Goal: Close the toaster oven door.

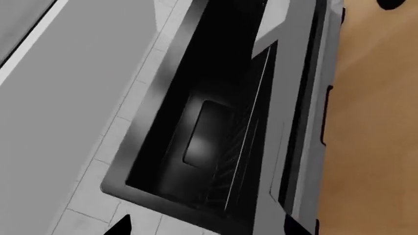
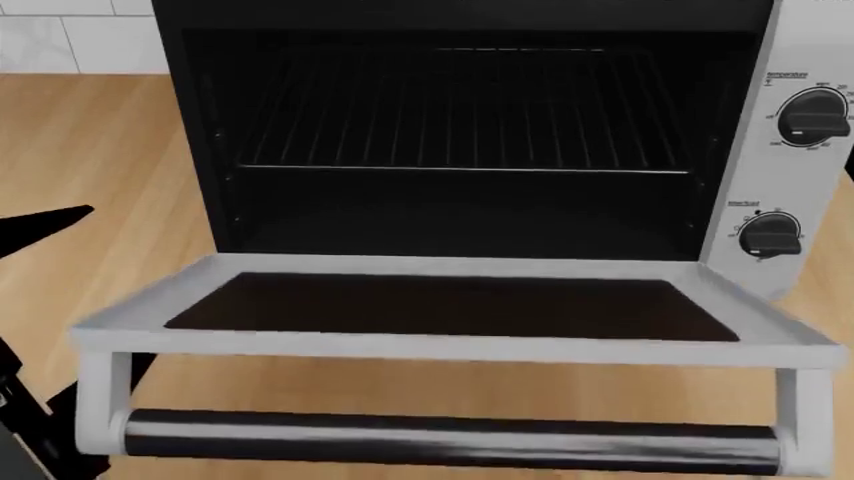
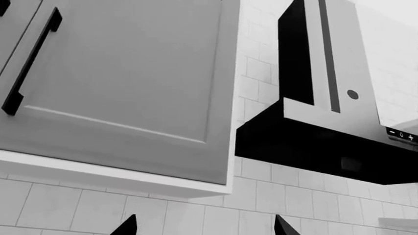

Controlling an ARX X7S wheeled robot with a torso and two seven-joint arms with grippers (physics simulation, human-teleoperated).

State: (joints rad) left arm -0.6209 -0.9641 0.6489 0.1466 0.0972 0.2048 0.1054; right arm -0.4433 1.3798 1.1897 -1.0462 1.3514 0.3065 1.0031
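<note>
In the head view the toaster oven (image 2: pixel 467 20) fills the frame, a white-silver box with a black cavity and a wire rack (image 2: pixel 454 110). The toaster oven door (image 2: pixel 454 305) lies open and flat, glass facing up, its black bar handle (image 2: pixel 454 438) nearest me. Two black knobs (image 2: pixel 810 120) sit on the right panel. My left gripper (image 1: pixel 210 229) is open and empty; its view shows a dark cavity (image 1: pixel 209 127) with thin wire lines, apparently the oven's inside. A black part of the left arm (image 2: pixel 40 225) shows left of the door. My right gripper (image 3: pixel 204 227) is open and empty, pointing up at the wall.
The oven stands on a wooden counter (image 2: pixel 80 140) before a white tiled wall (image 2: pixel 54 40). The right wrist view shows a grey upper cabinet (image 3: pixel 130 68) with a black handle, a black and silver range hood (image 3: pixel 326 127) and white tiles (image 3: pixel 261 196).
</note>
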